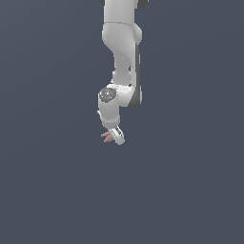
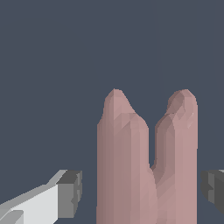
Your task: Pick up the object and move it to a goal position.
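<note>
The object (image 2: pixel 127 166) is a dusty-pink matte item with two stubby upright lobes filling the middle of the wrist view. In the exterior view it (image 1: pixel 106 137) shows as a small pink shape poking out at the fingertips of the white arm. My gripper (image 2: pixel 142 192) straddles it. One grey finger pad (image 2: pixel 70 193) stands a small gap away on one side. The other pad (image 2: pixel 213 190) sits close to the second lobe. The jaws are open around the object, not pressed on it. In the exterior view the gripper (image 1: pixel 114 138) points down below the arm's wrist.
The white arm (image 1: pixel 121 52) hangs down from the top middle of the exterior view. All around is a plain dark grey-blue surface (image 1: pixel 190 181) with no other object or marker in view.
</note>
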Tool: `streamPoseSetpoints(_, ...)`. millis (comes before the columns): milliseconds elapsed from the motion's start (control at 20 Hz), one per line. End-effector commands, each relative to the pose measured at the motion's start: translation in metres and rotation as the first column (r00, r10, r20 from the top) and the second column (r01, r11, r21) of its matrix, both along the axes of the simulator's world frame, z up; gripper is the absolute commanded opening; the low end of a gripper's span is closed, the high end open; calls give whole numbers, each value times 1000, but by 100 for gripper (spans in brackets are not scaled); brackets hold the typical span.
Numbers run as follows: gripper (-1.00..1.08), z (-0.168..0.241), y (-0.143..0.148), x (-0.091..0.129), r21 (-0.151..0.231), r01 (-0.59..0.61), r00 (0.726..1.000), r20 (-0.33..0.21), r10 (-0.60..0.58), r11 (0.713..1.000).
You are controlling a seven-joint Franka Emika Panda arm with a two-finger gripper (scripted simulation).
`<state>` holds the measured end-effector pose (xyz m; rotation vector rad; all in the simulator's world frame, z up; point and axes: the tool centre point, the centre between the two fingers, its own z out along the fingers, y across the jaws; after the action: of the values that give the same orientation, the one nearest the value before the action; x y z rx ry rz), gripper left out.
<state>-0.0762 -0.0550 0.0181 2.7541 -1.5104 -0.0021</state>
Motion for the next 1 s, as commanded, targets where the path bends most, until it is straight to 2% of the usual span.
streamPoseSetpoints(0,-100,-1,0,1,0,0,1000,1,0,1000)
streamPoseSetpoints(600,-100,1,0,1,0,0,1000,2,0,1000)
streamPoseSetpoints(950,-100,20,-9,9,0,0,1000,2,0,1000)
